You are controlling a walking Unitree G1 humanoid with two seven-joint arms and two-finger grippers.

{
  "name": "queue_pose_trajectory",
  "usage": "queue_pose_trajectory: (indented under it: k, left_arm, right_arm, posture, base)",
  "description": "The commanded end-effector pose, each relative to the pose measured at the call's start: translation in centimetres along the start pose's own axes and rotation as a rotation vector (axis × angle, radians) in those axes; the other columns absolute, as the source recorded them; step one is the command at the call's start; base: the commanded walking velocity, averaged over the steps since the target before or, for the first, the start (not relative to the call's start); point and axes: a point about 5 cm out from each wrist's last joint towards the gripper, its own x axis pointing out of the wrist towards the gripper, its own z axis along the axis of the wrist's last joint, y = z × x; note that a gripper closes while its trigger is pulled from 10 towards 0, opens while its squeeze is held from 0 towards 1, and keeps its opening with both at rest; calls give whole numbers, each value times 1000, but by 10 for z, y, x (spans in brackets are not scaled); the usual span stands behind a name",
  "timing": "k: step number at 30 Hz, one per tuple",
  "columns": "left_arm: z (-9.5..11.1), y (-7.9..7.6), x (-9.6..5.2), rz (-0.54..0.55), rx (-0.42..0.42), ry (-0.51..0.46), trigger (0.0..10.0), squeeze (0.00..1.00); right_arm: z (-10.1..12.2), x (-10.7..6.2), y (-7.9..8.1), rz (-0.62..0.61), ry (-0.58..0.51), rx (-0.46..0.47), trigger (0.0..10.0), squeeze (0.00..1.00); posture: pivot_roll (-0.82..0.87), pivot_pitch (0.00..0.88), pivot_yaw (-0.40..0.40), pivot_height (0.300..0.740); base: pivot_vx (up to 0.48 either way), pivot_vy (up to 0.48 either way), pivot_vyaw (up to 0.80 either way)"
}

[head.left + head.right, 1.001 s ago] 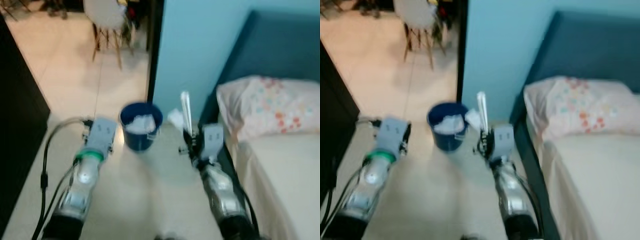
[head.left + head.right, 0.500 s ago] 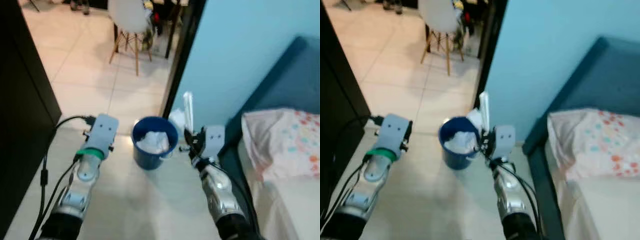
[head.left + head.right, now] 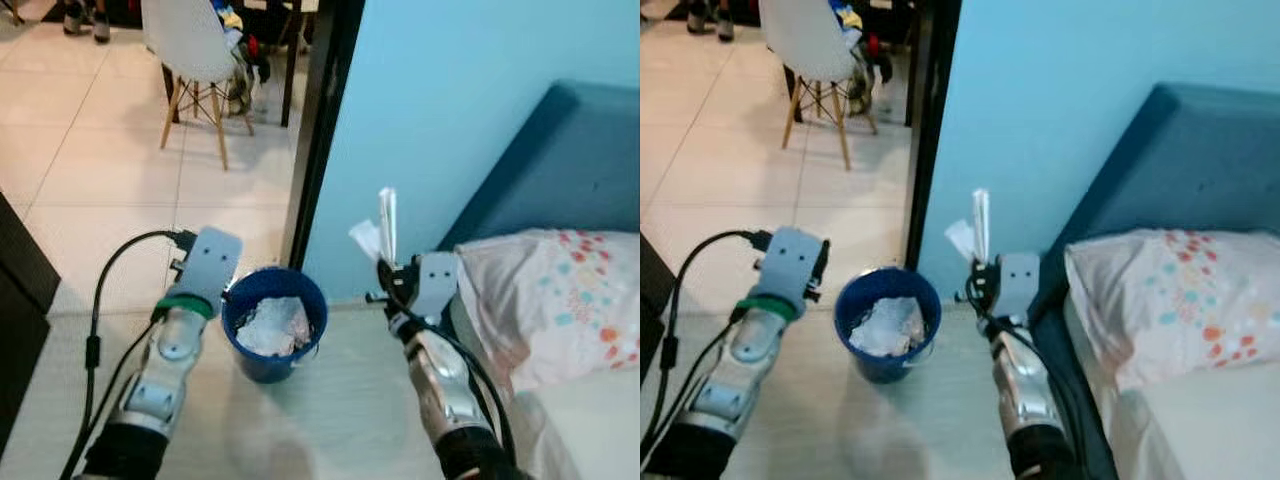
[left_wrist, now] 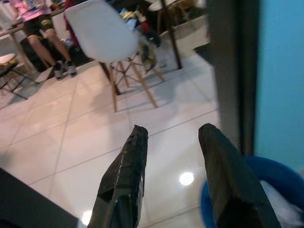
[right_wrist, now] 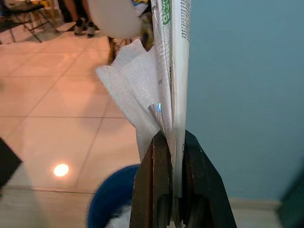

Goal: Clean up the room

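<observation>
A round blue bin point(image 3: 272, 322) with crumpled white paper point(image 3: 271, 325) inside stands on the pale floor by the doorway. My right gripper point(image 3: 386, 285) is to its right, a little above rim height, shut on a flat white wrapper point(image 3: 385, 225) with green print and a crumpled tissue point(image 5: 133, 90); both stick up from the fingers point(image 5: 159, 190). My left gripper point(image 4: 173, 135) is open and holds nothing, just left of the bin, with the bin's rim point(image 4: 259, 173) close beside one finger.
A bed with a dark blue headboard point(image 3: 560, 160) and a flowered pillow point(image 3: 560, 300) fills the right. A light blue wall point(image 3: 430, 110) ends at a dark door frame point(image 3: 318, 120). Beyond it are a white chair point(image 3: 190, 50) and a seated person's legs point(image 4: 45, 42). Black furniture point(image 3: 15, 300) is at left.
The view has swung and come nearer: the bin now sits lower and between my arms. My right gripper still holds the wrapper upright; the left stays open.
</observation>
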Motion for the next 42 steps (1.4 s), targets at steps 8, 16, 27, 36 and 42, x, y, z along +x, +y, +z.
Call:
queue_pose_trajectory:
  k: [8, 16, 27, 36, 42]
  left_arm:
    - [-2, -4, -1, 1, 20, 11, 10000, 0]
    - [-5, 0, -5, 46, 29, 28, 10000, 0]
    - [-7, -5, -12, -28, 81, 38, 10000, 0]
    - [-29, 16, -17, -188, 346, 185, 10000, 0]
    - [-33, 27, -17, -185, 378, 211, 10000, 0]
  right_arm:
    - [-6, -2, 7, 97, 38, -2, 10000, 0]
    - [-9, 0, 13, 152, 68, 4, 10000, 0]
    - [-14, -1, 8, 123, 101, -3, 10000, 0]
    - [-34, -7, 8, 104, 196, 23, 10000, 0]
    - [-42, -4, 12, 113, 265, 28, 10000, 0]
  posture:
    - [84, 0, -26, 740]
    - [110, 0, -39, 740]
    - [118, 25, -31, 740]
    - [155, 69, 18, 740]
    - [167, 82, 34, 740]
  base:
    - [458, 0, 0]
    - [185, 0, 451]
    - [0, 0, 0]
    - [0, 0, 0]
    - [0, 0, 0]
